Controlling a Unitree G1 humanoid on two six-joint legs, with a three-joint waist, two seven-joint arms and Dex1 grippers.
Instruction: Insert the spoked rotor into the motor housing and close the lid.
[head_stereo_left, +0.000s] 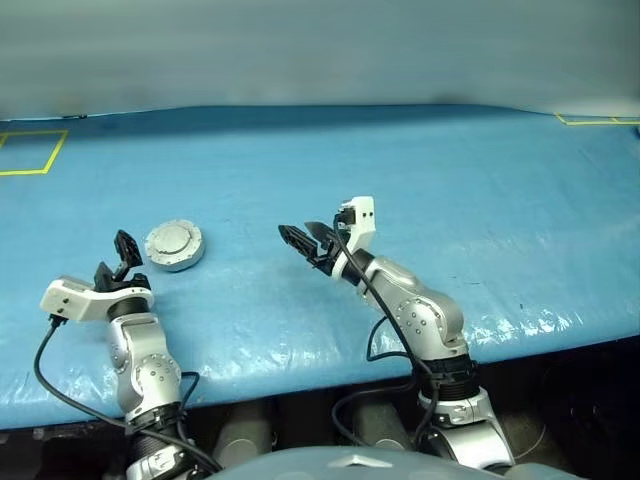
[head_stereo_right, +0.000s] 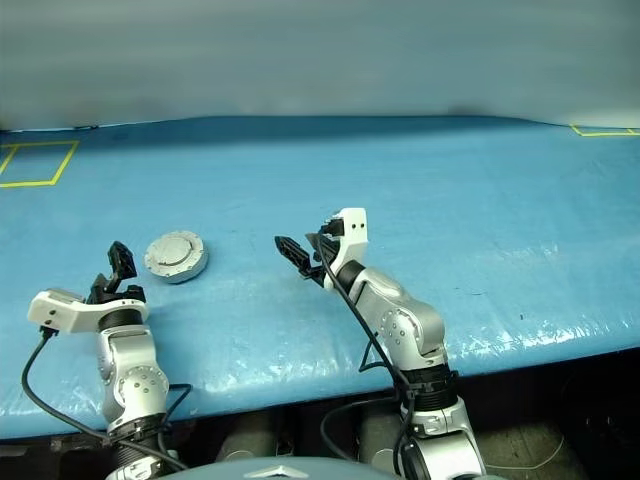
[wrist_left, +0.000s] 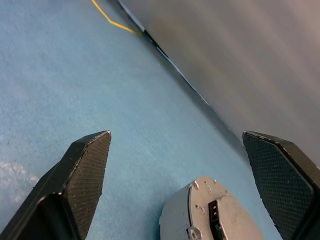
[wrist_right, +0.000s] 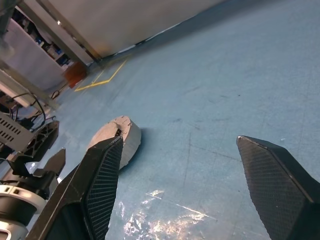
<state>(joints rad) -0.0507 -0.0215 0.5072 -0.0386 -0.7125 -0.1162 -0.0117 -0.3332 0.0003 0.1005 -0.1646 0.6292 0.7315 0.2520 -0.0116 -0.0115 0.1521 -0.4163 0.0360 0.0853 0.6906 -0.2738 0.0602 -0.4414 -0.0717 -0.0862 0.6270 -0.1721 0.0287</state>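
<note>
- Lid (head_stereo_left: 174, 244) lies flat on the blue tabletop (head_stereo_left: 420, 170), toward the left part of it and nearer the front edge than the far edge; its plain silver face with small rim bolts is up, and it appears to sit closed on the motor housing, the two reading as one shallow round case; the joint between them is too small to make out
- the spoked rotor cannot be made out; whether it sits inside the case cannot be told
- left gripper (head_stereo_left: 118, 258) hovers just beside the case, on the side toward the tabletop's front-left corner; its two black fingers stand wide apart and hold nothing; in the left wrist view the case's rim (wrist_left: 210, 215) shows between the fingers (wrist_left: 87, 175), apart from both
- right gripper (head_stereo_left: 305, 240) hangs above the middle of the tabletop, well apart from the case and pointing toward it; its fingers (wrist_right: 102, 185) are spread and empty
- yellow tape outlines (head_stereo_left: 30, 152) mark the far-left and far-right corners of the tabletop
- crinkled shiny patches (head_stereo_left: 500, 325) run along the front edge of the blue cover
</note>
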